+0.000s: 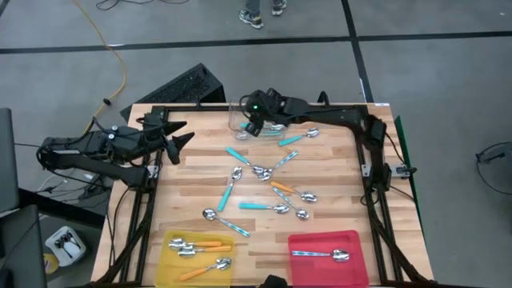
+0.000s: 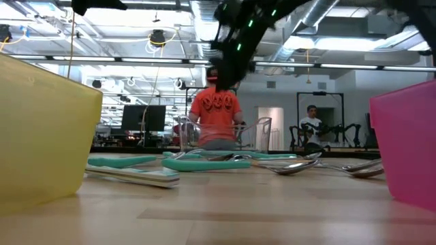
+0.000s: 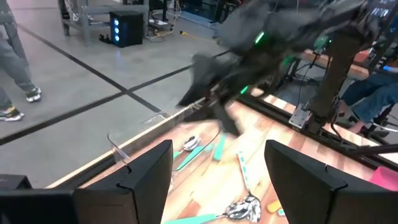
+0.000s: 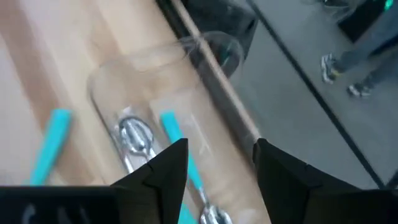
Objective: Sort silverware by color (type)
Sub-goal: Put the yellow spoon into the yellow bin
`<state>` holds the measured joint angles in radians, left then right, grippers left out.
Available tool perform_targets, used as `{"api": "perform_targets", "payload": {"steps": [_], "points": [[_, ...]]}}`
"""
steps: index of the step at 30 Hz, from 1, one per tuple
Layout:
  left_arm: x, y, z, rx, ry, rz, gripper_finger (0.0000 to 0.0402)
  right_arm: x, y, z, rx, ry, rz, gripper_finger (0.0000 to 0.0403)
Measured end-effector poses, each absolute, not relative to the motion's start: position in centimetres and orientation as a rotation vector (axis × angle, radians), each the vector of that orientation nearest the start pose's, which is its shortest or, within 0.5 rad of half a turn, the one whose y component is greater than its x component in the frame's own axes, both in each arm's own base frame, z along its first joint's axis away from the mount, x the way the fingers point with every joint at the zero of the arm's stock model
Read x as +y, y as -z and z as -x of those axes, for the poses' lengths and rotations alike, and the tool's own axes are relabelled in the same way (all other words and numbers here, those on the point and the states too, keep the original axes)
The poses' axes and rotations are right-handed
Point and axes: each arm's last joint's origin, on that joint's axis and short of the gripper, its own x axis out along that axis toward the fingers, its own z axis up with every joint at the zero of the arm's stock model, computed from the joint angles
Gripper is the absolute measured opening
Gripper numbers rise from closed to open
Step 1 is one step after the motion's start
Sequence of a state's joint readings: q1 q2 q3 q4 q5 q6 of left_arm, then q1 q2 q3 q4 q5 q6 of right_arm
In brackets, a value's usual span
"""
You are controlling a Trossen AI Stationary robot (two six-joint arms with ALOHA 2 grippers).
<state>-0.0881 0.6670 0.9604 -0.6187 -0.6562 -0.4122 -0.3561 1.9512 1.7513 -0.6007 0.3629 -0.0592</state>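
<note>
Yellow tray (image 1: 164, 248) — three spoons; red tray (image 1: 308, 264) — one.

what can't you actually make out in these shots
- How many spoons lie in the clear tub: in the high view the right gripper hangs over it; the right wrist view is blurred and cut off at the edge.
- What the yellow tray and red tray hold: in the low view only their walls show.
- The right gripper in the left wrist view: motion-blurred.
</note>
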Motion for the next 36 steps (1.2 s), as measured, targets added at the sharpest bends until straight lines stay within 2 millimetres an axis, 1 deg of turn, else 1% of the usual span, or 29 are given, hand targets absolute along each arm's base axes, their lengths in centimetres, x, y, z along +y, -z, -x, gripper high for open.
{"api": "perform_targets", "payload": {"steps": [2,5,6,9,12,14,16,20,22,24,27,29,32,36], "points": [[0.7,-36.6,-11.7,0.189,-0.601,0.281,0.0238,-15.6,-31.7,-39.7,0.755,0.643,0.075,0.0200],[0.6,-36.6,-11.7,0.198,-0.571,0.276,0.0238,-14.5,-35.9,-37.3,0.667,0.621,0.099,0.0199],[0.6,-36.6,-11.8,0.205,-0.554,0.268,0.0238,-13.9,-37.7,-36.2,0.620,0.607,0.109,0.0198],[0.4,-36.7,-11.9,0.215,-0.496,0.258,0.0238,-12.2,-42.0,-32.7,0.519,0.573,0.164,0.0196],[0.3,-36.6,-12.1,0.223,-0.476,0.254,0.0238,-10.2,-45.6,-28.7,0.427,0.539,0.187,0.0194],[0.1,-36.6,-12.2,0.230,-0.462,0.250,0.0238,-8.8,-47.5,-25.9,0.380,0.512,0.188,0.0192],[-0.1,-36.5,-12.5,0.235,-0.444,0.236,0.0238,-7.4,-49.1,-22.7,0.346,0.496,0.191,0.0192],[-0.7,-36.7,-12.9,0.225,-0.397,0.213,0.0238,-4.6,-51.0,-15.7,0.300,0.453,0.176,0.0191],[-0.9,-36.9,-12.9,0.210,-0.374,0.201,0.0238,-3.6,-51.3,-12.7,0.256,0.437,0.142,0.0191],[-1.1,-37.3,-13.0,0.177,-0.356,0.196,0.0238,-2.7,-51.1,-10.1,0.220,0.407,0.090,0.0191],[-1.4,-37.7,-13.2,0.139,-0.329,0.170,0.0238,-1.8,-49.7,-7.9,0.192,0.331,0.028,0.0191],[-1.5,-37.9,-13.4,0.124,-0.317,0.147,0.0238,-1.4,-48.0,-7.5,0.206,0.291,0.003,0.0191],[-1.9,-37.8,-14.0,0.133,-0.287,0.121,0.0238,-1.1,-44.9,-7.6,0.201,0.246,-0.033,0.0191],[-2.5,-37.3,-15.1,0.179,-0.206,0.086,0.0238,-0.8,-40.4,-8.5,0.189,0.203,-0.040,0.0191]]}}
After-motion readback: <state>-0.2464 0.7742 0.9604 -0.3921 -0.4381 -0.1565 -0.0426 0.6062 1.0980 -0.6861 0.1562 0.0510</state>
